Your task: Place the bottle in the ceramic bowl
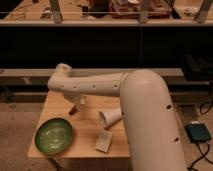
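The ceramic bowl (53, 135) is a wide green dish with a darker rim at the front left of the wooden table (85, 150). My white arm reaches from the lower right across the table, bends at the back left and turns down. My gripper (74, 106) hangs low over the table's left middle, just above and right of the bowl. The tip of a brown thing shows just below it. The bottle does not show; the arm and gripper cover the spot behind them.
A white paper cup (110, 118) lies on its side right of the gripper. A flat white packet (103, 143) lies near the front edge. A dark shelf unit stands behind the table. A blue-grey box (199, 133) with cables sits on the floor at right.
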You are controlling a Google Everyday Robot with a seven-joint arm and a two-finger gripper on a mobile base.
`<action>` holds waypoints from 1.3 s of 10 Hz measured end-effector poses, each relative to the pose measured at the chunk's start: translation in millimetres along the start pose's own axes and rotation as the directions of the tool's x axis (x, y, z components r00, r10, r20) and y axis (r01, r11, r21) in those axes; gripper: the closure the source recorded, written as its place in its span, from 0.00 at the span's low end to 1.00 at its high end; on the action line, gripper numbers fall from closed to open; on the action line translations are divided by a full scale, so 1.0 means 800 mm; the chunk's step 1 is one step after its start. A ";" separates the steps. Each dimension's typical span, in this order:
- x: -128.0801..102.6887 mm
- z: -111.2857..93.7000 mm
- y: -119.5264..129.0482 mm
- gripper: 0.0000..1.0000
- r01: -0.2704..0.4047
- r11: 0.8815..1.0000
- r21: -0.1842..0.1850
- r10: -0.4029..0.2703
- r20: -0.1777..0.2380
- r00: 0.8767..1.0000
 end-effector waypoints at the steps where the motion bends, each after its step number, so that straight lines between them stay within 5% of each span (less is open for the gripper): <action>1: -0.009 -0.008 -0.007 0.86 0.000 1.000 0.015 0.000 -0.011 1.000; 4: -0.080 -0.042 -0.022 0.57 0.017 0.998 0.060 -0.013 -0.057 0.998; 6: -0.131 -0.059 -0.052 0.52 0.028 0.995 0.096 -0.021 -0.079 0.997; 8: -0.171 -0.057 -0.072 0.35 0.042 0.992 0.116 -0.032 -0.079 0.996; 13: -0.180 -0.034 -0.106 0.29 0.081 0.990 0.112 -0.074 -0.069 0.995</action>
